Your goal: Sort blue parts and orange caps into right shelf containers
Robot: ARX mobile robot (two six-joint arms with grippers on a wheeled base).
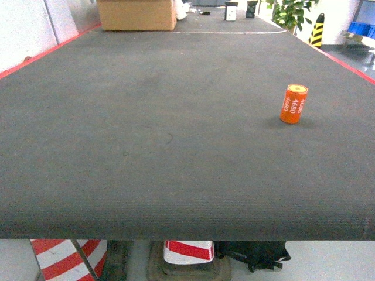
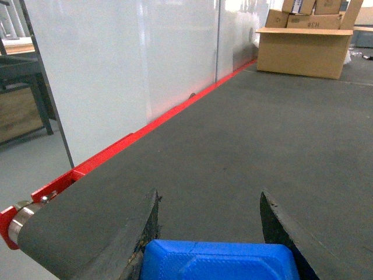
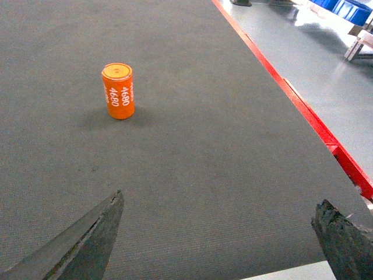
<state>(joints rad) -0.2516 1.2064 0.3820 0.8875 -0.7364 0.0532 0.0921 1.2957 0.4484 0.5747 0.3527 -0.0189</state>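
One orange cap [image 1: 293, 103] stands upright on the dark grey belt [image 1: 146, 129], right of centre; its side reads "4680". The right wrist view has the same orange cap [image 3: 118, 91] ahead and to the left of my right gripper [image 3: 220, 201], which is open and empty over the belt near its red right edge. In my left gripper [image 2: 209, 198] sits a blue part [image 2: 221, 262], a blue cylinder, with the jaws shut on it above the belt's left side. Blue containers [image 3: 345, 8] show only partly, far off at the right. Neither gripper appears in the head view.
A cardboard box [image 1: 137, 14] sits at the belt's far end, seen also as the cardboard box [image 2: 303, 49]. A red rail [image 2: 175, 111] and white panels [image 2: 128, 64] line the left side. Red-and-white barriers [image 1: 64, 257] stand under the near edge.
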